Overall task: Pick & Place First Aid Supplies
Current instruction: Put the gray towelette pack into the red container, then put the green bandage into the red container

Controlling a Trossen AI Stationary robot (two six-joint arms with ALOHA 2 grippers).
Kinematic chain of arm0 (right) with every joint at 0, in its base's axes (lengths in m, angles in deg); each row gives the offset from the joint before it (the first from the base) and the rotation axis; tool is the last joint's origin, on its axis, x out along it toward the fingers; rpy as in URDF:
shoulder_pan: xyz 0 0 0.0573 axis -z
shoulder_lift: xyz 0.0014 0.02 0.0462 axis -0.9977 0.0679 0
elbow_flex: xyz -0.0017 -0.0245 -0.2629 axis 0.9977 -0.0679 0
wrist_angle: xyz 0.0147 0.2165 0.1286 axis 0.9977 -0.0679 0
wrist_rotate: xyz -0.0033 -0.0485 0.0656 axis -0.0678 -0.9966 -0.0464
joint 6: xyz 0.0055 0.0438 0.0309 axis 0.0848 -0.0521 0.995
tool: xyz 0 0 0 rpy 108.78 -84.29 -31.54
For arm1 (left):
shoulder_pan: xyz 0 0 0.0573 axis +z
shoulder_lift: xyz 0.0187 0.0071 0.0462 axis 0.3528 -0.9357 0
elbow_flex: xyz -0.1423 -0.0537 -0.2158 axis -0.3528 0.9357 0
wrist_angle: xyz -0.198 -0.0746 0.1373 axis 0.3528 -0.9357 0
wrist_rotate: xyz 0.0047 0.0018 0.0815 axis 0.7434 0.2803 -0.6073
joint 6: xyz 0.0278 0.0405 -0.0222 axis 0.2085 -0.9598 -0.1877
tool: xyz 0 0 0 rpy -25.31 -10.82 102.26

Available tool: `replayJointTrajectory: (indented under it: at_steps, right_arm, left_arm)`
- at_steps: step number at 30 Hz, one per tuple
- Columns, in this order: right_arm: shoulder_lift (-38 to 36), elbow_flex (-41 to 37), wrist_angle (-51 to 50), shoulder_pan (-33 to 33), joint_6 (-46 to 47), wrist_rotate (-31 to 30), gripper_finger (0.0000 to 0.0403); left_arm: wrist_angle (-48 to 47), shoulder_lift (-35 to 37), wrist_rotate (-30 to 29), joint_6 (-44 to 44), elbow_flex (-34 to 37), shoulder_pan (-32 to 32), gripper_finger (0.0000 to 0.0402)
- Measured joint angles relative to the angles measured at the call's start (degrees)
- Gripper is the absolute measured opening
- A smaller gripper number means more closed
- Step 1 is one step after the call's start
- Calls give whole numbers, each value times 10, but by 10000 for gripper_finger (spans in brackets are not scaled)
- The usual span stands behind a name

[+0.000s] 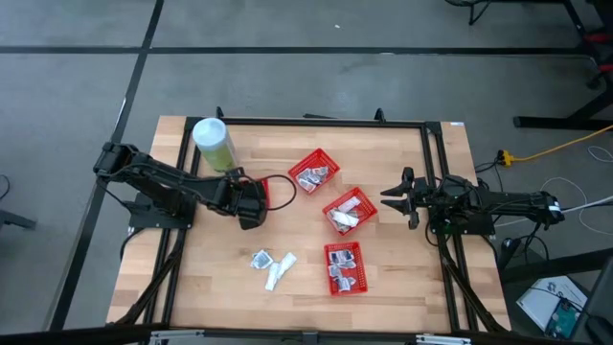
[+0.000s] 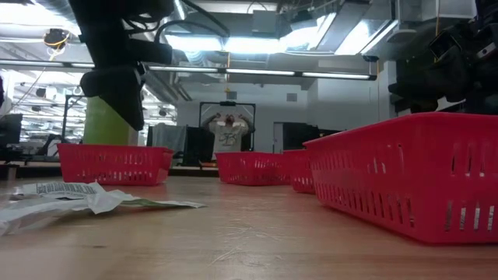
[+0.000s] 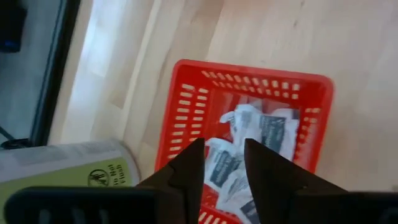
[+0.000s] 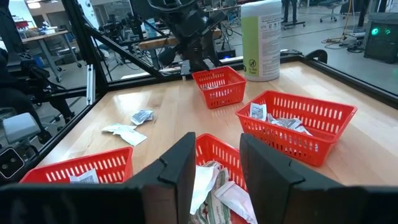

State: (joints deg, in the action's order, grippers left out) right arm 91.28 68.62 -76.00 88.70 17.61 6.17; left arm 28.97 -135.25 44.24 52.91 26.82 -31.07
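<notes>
- Near the table's left front, three loose packets (image 1: 272, 265) lie flat and close together; more fill the baskets (image 1: 314, 172).
- Left gripper (image 3: 224, 163) hangs over a basket, fingers parted, holding nothing.
- Right gripper (image 1: 395, 199) waits at right, parted.
- Packets look light, thin and crinkly; pinch a raised edge.

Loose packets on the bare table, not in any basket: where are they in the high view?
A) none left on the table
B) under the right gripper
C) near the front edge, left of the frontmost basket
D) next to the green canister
C: the loose packets lie on bare wood just left of the frontmost red basket, well away from the canister and the right gripper.
</notes>
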Motion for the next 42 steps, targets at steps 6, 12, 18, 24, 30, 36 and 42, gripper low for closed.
replayJointTrajectory:
  at_steps: [6,12,18,24,30,36,42]
  right_arm:
    - [0,0,0,0,0,0,126]
    - [0,0,0,0,0,0,126]
    - [0,0,0,0,1,0,126]
    - [0,0,0,0,1,0,126]
    - [0,0,0,0,1,0,126]
    - [0,0,0,0,0,0,126]
    - [0,0,0,0,0,0,126]
  left_arm:
    - [52,0,31,-10,0,0,115]
    - [172,0,107,-133,0,-25,107]
    - [258,0,197,-222,0,-71,109]
    - [309,-5,274,-238,0,-103,101]
    - [344,-41,297,-257,0,-119,95]
    - [392,-110,307,-286,-1,-118,95]
    - [442,-167,316,-304,-1,-94,93]
